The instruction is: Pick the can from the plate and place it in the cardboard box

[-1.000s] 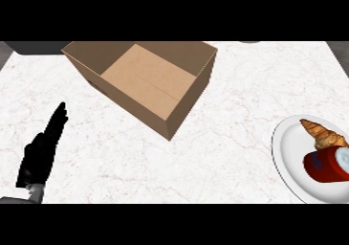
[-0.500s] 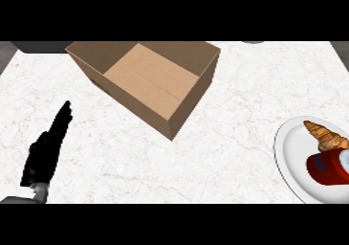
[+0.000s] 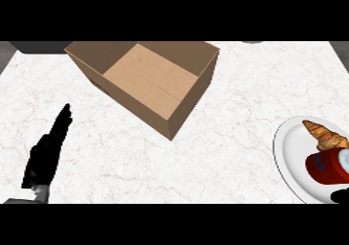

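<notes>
We find the can [image 3: 332, 165], red with a pale lid, lying on its side on the white plate [image 3: 289, 143] at the right edge of the marble counter [image 3: 226, 119]. A croissant [image 3: 325, 135] lies on the same plate, just beyond the can and close to touching it. The cardboard box [image 3: 152, 76] stands open at the far middle of the counter, well apart from the plate, and we see only its bare brown floor inside.

The left hand [image 3: 46, 150] shows at the lower left, its fingers straight and together, pointing away over the counter and holding nothing. At the lower right corner a small black shape, the right hand [image 3: 344, 196], enters the view just below the can, at the plate's near edge; we cannot tell how its fingers stand.
</notes>
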You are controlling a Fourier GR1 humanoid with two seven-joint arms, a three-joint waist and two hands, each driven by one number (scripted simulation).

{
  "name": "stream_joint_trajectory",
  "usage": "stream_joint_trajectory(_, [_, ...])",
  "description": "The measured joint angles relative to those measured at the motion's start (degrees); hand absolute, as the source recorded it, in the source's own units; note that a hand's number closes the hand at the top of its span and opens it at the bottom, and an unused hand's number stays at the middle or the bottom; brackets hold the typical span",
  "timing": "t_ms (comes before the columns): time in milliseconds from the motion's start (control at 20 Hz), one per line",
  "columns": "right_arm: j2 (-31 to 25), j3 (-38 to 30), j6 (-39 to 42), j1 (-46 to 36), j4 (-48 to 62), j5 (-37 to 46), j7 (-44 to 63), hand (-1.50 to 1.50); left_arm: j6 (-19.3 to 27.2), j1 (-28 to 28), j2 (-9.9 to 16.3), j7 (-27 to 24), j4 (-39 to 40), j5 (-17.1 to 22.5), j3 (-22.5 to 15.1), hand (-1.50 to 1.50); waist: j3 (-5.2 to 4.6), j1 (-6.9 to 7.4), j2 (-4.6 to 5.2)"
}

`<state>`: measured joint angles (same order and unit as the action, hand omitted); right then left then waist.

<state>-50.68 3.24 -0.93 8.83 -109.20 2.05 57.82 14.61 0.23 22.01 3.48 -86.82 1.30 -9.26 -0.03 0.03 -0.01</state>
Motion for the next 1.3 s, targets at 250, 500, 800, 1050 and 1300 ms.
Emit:
stream_joint_trajectory(250, [3.4,-1.5,2.7,-0.5,1.9,2.6,-0.2,-1.50,-1.4,0.8,-0.9,0.2,-0.7,-1.2,1.6,0.00,0.01,-0.04,-0.02])
stream_joint_trajectory(500, [8.0,-1.7,4.1,-0.4,3.6,6.8,-1.6,-1.50,-2.6,2.0,-2.2,0.3,-1.6,-2.8,2.6,0.00,0.03,-0.05,-0.02])
stream_joint_trajectory(800, [12.8,-2.9,6.1,-1.2,4.1,11.3,-1.8,-1.50,-3.3,0.5,-4.4,0.7,-0.5,-5.1,3.9,0.00,0.02,-0.11,-0.02])
stream_joint_trajectory(1050, [16.2,-4.5,8.2,-2.2,6.0,14.6,-3.2,-1.50,-5.0,0.1,-5.2,0.7,-0.3,-6.1,5.8,0.00,0.04,-0.08,-0.01])
stream_joint_trajectory(1300, [19.0,-6.4,10.6,-3.7,7.7,16.8,-4.4,-1.50,-7.3,-0.6,-5.5,1.1,-0.1,-6.1,8.0,0.00,0.02,-0.04,-0.01])
